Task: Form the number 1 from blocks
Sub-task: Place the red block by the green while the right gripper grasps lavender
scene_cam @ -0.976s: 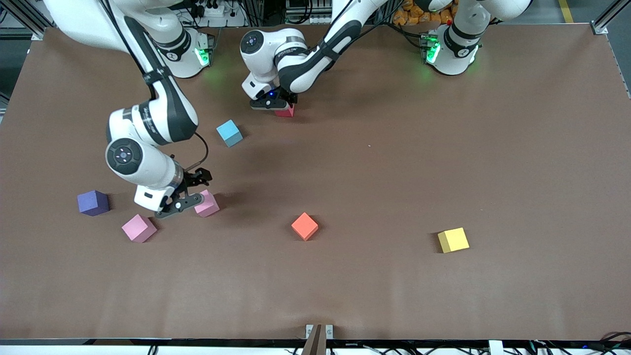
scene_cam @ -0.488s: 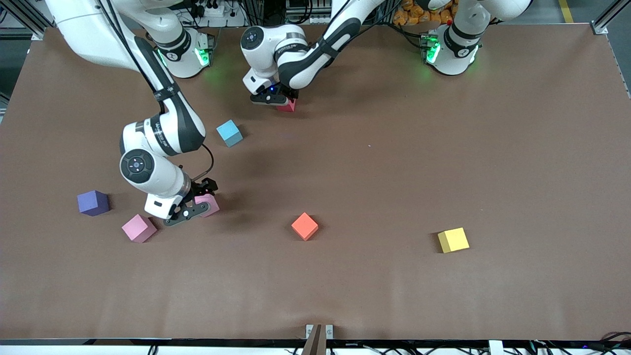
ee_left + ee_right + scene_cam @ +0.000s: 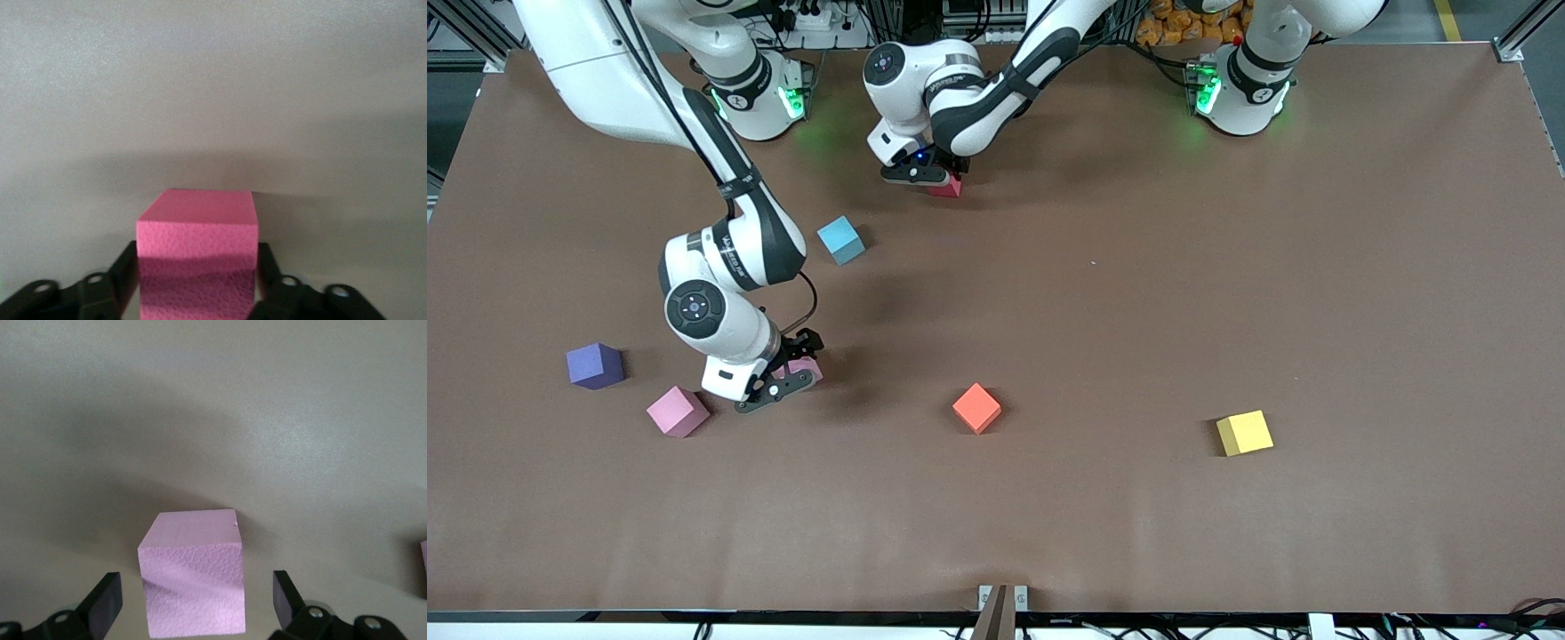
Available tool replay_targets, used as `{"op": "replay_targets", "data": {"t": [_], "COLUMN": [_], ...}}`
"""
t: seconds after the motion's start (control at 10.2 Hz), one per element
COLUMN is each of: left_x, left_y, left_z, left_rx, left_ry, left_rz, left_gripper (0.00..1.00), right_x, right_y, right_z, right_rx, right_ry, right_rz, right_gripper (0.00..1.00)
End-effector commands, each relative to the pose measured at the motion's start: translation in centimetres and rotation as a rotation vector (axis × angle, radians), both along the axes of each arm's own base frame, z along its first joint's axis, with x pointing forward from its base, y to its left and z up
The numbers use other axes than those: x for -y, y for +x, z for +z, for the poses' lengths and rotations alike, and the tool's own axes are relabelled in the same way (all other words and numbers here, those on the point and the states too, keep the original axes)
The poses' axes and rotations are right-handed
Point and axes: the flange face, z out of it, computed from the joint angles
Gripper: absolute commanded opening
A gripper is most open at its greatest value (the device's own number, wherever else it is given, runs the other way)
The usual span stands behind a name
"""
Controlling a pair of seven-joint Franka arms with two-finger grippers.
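A red block (image 3: 951,188) sits low at the table near the robots' bases. My left gripper (image 3: 935,180) is opening around it. In the left wrist view its fingers (image 3: 127,270) stand at both sides of the red block (image 3: 197,223). My right gripper (image 3: 793,365) is down at a pink block (image 3: 811,370) toward the right arm's end. It stands open, and the pink block (image 3: 193,573) lies between its fingers (image 3: 107,600) with a gap on each side.
Loose blocks lie on the brown table (image 3: 1138,293): light blue (image 3: 840,240), purple (image 3: 594,365), a second pink (image 3: 678,411), orange (image 3: 976,407) and yellow (image 3: 1244,433). The second pink and purple ones lie close to my right gripper.
The right gripper has slid over the pink block and now straddles it. The left gripper has carried the red block a little toward the robots' bases.
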Motion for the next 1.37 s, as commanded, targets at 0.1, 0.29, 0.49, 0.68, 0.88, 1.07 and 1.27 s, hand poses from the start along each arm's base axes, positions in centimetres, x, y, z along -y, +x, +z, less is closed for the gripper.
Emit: {"op": "replay_targets", "data": {"t": [0.1,0.29,0.49,0.68,0.88,1.07,1.27], "left_x": [-0.1,-0.6,-2.1,-5.8,-11.3,-19.8,-27.9], "left_y": [0.7,4.1,9.9,17.5,25.4,34.3,40.7], "left_z": [2.8,5.1,6.9,8.5,9.1,9.0,9.4], "left_rx": [0.02,0.075,0.147,0.231,0.27,0.26,0.239], "left_ry": [-0.013,-0.035,-0.05,-0.038,-0.015,0.006,0.006], "left_rz": [0.099,0.183,0.264,0.367,0.484,0.525,0.497], "left_gripper": [1.0,1.0,1.0,1.0,1.0,1.0,1.0], "right_x": [-0.1,0.0,0.0,0.3,-1.7,-6.8,-11.1], "right_y": [-0.8,-1.3,-1.0,-1.1,-2.4,-4.8,-7.7], "right_z": [-2.1,-2.6,-0.3,3.2,4.8,6.4,6.2], "right_rx": [0.033,0.038,0.055,0.036,-0.005,-0.044,-0.066], "right_ry": [-0.003,0.001,0.005,-0.019,-0.021,-0.019,-0.057], "right_rz": [0.023,0.021,-0.008,-0.14,-0.369,-0.538,-0.604], "right_gripper": [0.97,0.39,0.0,0.0,0.0,0.0,0.0]}}
